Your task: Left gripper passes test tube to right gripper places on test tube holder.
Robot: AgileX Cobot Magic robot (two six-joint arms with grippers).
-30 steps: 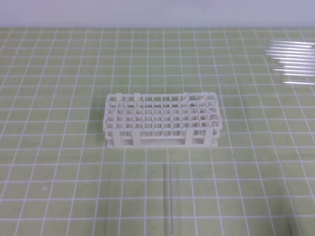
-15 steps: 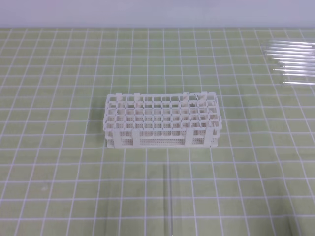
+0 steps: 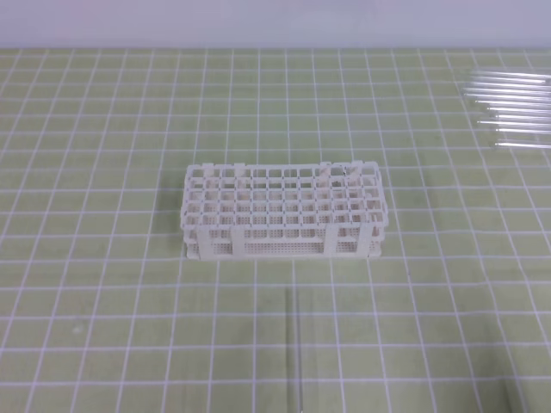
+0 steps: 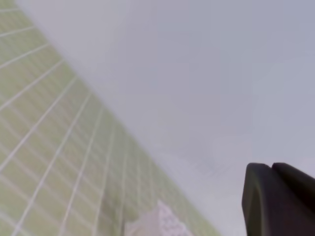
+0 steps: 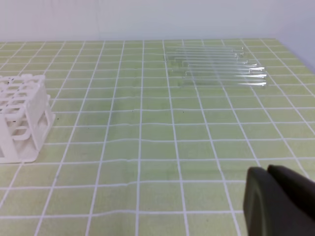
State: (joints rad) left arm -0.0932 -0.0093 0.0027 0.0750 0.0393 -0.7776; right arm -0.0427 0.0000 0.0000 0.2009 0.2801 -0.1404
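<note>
Nothing has moved since the earlier frames; the left end effector (image 4: 278,196) and right end effector (image 5: 279,201) each show closed, empty fingers at their views' 5 o'clock corners; the test tube (image 3: 297,344) lies on the green gridded table (image 3: 103,301), at 6 o'clock from the white test tube holder (image 3: 284,211); spare tubes (image 3: 512,112) lie at 2 o'clock; a pale wall (image 3: 258,21) stands behind.

Right wrist view: green gridded mat (image 5: 147,147) with white test tube holder (image 5: 22,118) at left edge, partly cut off; batch of clear tubes (image 5: 216,66) lying side by side well apart from holder, far right; right gripper (image 5: 268,169) black, fingers together, low right of holder.
</note>
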